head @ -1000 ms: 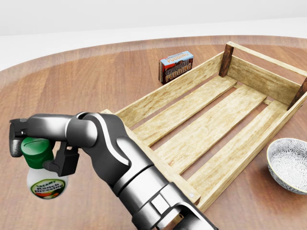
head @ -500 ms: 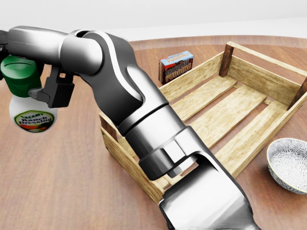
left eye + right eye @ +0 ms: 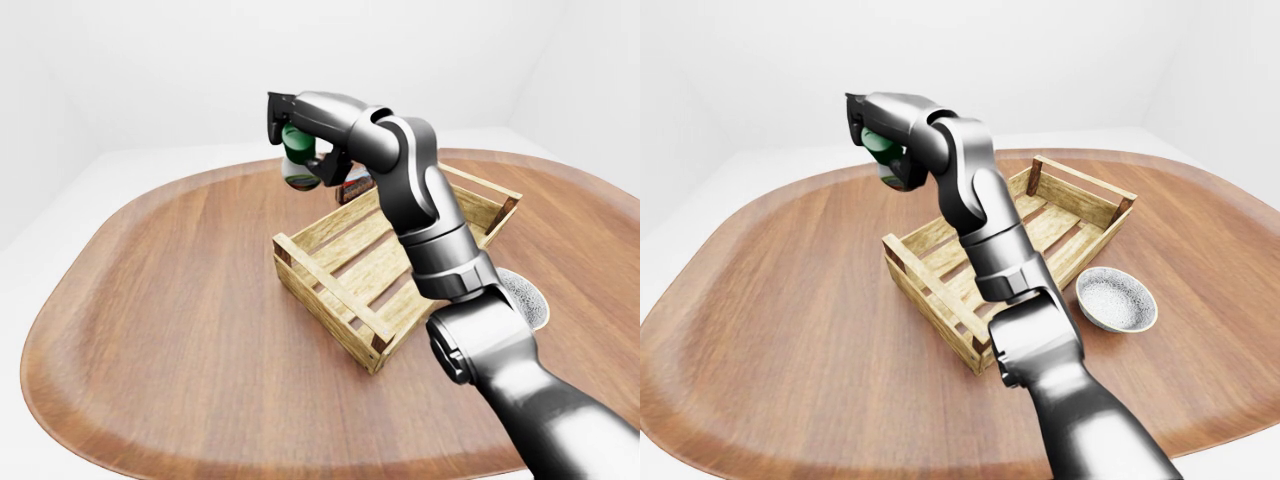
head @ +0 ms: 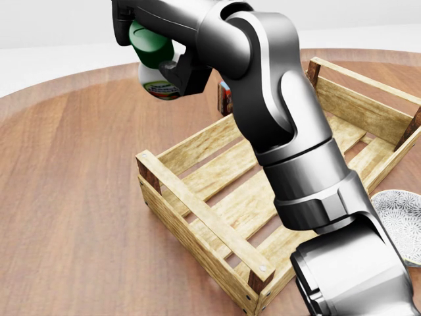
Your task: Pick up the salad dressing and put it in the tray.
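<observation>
Fingers [image 4: 172, 66] of the right hand [image 4: 148, 33] grip the bottle [image 4: 152, 56] high, clearing the tray [image 4: 197, 210] wall for lowering inside.

A bare simulated test space is shown rather than any furnished room: plain white walls and a white floor are seen all round, with no furniture, windows or fittings. The scene is filled by one large rounded wooden table [image 3: 160, 330], rendered with smooth, uniform grain. Only a few household props are laid out on it, namely a slatted wooden tray [image 3: 940, 262], a patterned bowl [image 3: 1116, 300] and a pudding box [image 4: 224, 99], as is done for a manipulation trial.
</observation>
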Available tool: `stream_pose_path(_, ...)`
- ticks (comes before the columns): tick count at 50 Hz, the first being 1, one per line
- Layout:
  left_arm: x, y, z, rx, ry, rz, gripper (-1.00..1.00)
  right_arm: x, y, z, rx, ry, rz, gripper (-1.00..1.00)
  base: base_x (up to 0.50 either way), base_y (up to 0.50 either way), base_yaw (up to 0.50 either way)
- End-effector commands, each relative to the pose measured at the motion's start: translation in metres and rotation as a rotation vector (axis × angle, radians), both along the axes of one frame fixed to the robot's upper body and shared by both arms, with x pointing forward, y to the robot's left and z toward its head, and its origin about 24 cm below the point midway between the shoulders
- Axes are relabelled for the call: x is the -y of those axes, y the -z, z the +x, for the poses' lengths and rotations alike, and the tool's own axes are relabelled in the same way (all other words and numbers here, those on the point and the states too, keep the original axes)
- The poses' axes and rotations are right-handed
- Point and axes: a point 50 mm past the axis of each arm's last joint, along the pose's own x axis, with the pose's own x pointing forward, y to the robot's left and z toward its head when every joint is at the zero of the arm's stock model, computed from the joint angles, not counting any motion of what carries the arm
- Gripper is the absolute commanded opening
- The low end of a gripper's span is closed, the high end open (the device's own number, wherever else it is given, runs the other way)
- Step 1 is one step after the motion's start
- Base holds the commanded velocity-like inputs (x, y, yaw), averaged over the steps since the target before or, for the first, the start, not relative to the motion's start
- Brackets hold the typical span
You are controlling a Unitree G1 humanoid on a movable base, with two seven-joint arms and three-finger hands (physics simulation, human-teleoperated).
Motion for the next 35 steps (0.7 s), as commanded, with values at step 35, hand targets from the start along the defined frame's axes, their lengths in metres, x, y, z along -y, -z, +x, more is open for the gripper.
stream_pose_path(35, 0.002, 0.004, 0.004, -0.018, 0.010, -0.001, 1.00, 0.148, 0.039, 0.058, -0.538, 0.194, 0.630, -1.00, 0.00, 0.00, 0.00)
